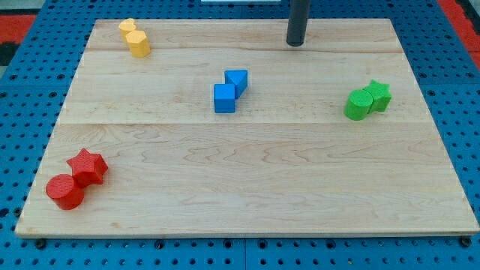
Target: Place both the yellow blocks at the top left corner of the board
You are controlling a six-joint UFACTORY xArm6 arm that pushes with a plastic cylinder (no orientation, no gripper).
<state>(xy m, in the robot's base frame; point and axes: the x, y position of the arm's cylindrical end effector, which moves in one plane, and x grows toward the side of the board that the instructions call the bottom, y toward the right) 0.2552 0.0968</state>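
Two yellow blocks sit touching near the board's top left corner: a small one [127,26] and a rounder one [139,43] just below and right of it. My tip [295,44] is at the top of the board, right of centre, far to the right of the yellow blocks and touching no block.
Two blue blocks, a cube [223,98] and another [237,80], touch near the centre. A green cylinder [358,105] and green star [379,95] sit at the right. A red star [88,166] and red cylinder [65,192] sit at the bottom left. The wooden board [247,187] lies on blue pegboard.
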